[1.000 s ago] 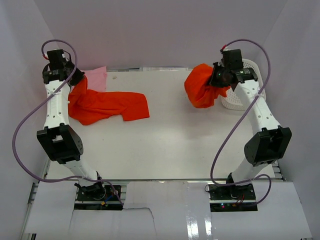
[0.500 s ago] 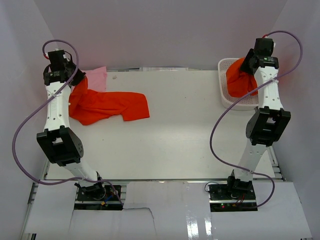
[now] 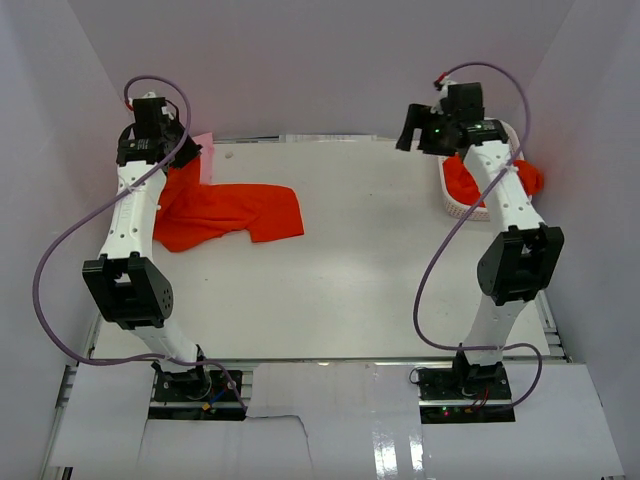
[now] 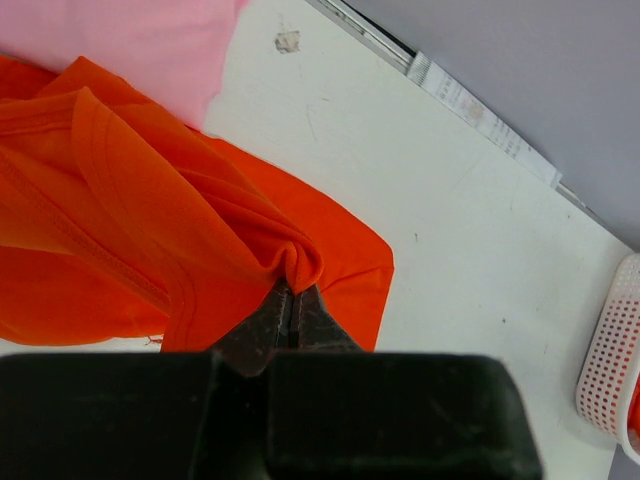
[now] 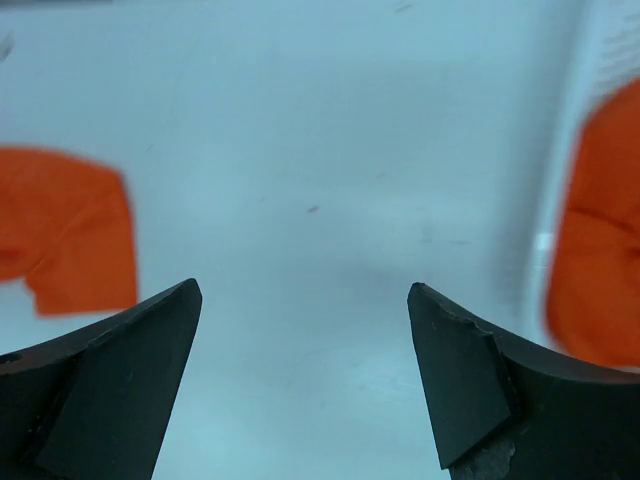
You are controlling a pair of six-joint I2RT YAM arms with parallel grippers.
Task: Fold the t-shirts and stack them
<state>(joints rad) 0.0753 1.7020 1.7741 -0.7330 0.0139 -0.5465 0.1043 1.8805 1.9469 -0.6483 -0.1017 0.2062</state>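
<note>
Top external view has your two arms doing pretty different things. Your left gripper (image 4: 292, 300) is up at the far left corner of the table (image 3: 350, 280), fingers pressed together on a bunched fold of the spread orange t-shirt (image 3: 235, 210). The left wrist view makes that pinch really obvious, with the cloth puckering right at the tips. The rest of that shirt lies rumpled on the table, reaching in toward the middle. Its far edge overlaps the pink t-shirt (image 4: 130, 50), which peeks out by the back edge.

Over on the other side, your right gripper (image 5: 303, 295) is spread wide with nothing between the fingers, hanging above bare table just left of the white lattice basket (image 3: 465, 210). The second orange t-shirt (image 3: 530, 180) is heaped in that basket, with a lump of it hanging over the right rim. Heads up, the right wrist view is blurry, so you only get orange smears at both sides and can't tell any folds there.
</note>
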